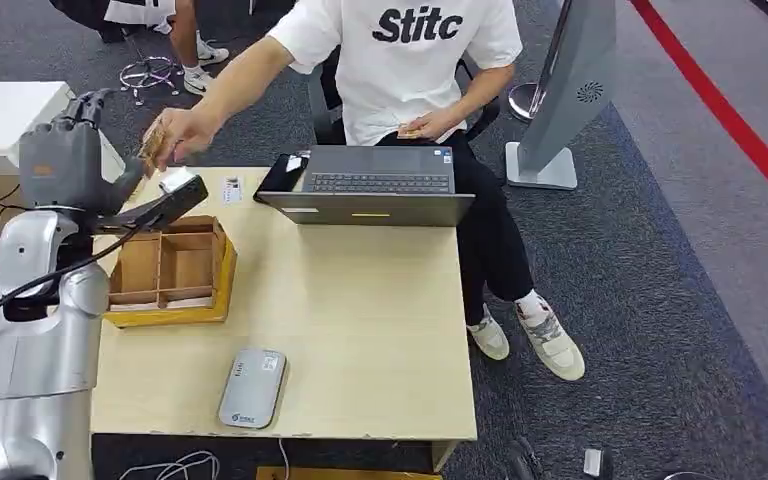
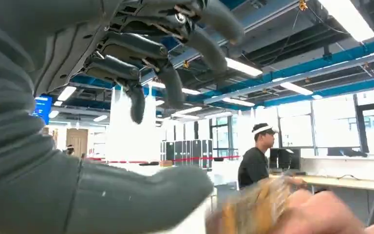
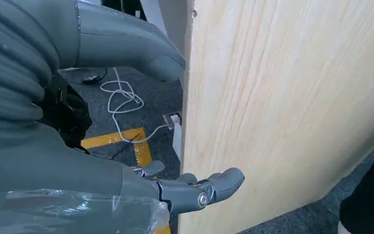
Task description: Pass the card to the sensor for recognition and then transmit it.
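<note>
My left hand (image 1: 65,150) is raised above the table's far left corner, fingers (image 2: 170,85) spread and nothing between them and the thumb (image 2: 141,195). Just right of it, a person's hand (image 1: 182,130) holds a brownish card (image 1: 150,147); the card (image 2: 255,209) appears blurred past my thumb tip in the left wrist view. The flat grey sensor (image 1: 252,388) lies near the table's front edge. My right hand (image 3: 195,192) hangs beside the table's edge (image 3: 187,146), holding nothing, its fingers apart.
A wooden compartment box (image 1: 170,270) sits at the table's left, a dark part of my left arm (image 1: 165,205) over its far rim. An open laptop (image 1: 375,185) stands at the far edge before the seated person (image 1: 400,60). A grey monitor (image 1: 570,90) stands on the floor to the right.
</note>
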You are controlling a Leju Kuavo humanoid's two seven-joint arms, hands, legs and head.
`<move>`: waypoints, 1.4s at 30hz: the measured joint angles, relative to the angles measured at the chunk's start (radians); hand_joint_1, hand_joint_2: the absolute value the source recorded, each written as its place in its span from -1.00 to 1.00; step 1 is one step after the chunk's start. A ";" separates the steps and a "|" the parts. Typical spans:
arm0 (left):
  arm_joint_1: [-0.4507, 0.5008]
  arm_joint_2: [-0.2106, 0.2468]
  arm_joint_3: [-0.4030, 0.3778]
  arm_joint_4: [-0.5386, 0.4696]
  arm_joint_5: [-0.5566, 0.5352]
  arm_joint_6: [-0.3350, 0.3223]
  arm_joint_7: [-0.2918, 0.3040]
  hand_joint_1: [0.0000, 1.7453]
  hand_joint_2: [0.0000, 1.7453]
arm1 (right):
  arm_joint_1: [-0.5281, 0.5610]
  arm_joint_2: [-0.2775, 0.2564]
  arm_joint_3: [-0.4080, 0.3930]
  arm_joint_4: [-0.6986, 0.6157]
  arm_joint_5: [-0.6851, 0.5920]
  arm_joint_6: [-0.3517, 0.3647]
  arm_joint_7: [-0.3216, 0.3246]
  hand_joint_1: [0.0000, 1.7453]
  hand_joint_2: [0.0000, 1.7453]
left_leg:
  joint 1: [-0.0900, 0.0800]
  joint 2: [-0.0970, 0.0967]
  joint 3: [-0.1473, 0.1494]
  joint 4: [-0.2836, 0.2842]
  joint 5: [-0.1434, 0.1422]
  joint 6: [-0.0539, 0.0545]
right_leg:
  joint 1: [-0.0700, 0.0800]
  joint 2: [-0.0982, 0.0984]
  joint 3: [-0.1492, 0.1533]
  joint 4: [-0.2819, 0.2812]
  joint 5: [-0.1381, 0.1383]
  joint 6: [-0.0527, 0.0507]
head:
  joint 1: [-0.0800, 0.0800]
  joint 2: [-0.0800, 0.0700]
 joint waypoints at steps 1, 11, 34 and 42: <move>0.005 0.001 0.000 0.000 0.001 0.000 0.000 -1.00 1.00 | 0.000 0.000 0.000 0.000 0.000 0.000 0.000 -1.00 1.00 | 0.000 0.000 0.000 0.000 0.000 0.000 | 0.000 0.000 0.000 0.000 0.000 0.000 | 0.000 0.000; 0.521 -0.122 0.233 -0.445 0.450 0.159 -0.273 -1.00 1.00 | 0.135 0.033 -0.080 -0.142 -0.015 0.046 0.073 -1.00 1.00 | -0.003 0.007 0.006 -0.003 -0.010 0.003 | -0.004 0.008 0.004 0.000 -0.009 0.003 | -0.003 0.000; 0.762 -0.444 0.921 -0.186 1.419 -0.001 0.031 -1.00 1.00 | 0.196 0.152 -0.409 -0.388 0.166 0.149 0.177 -1.00 1.00 | -0.003 -0.002 0.009 -0.003 -0.012 0.004 | -0.004 -0.003 0.011 0.000 -0.012 0.003 | -0.001 0.000; 0.738 -0.447 0.952 0.125 1.749 0.069 0.034 -1.00 1.00 | 0.110 0.131 -0.405 -0.306 0.227 0.139 0.121 -1.00 1.00 | -0.003 -0.003 0.011 -0.003 -0.011 0.005 | -0.004 -0.004 0.012 -0.001 -0.012 0.004 | 0.000 0.000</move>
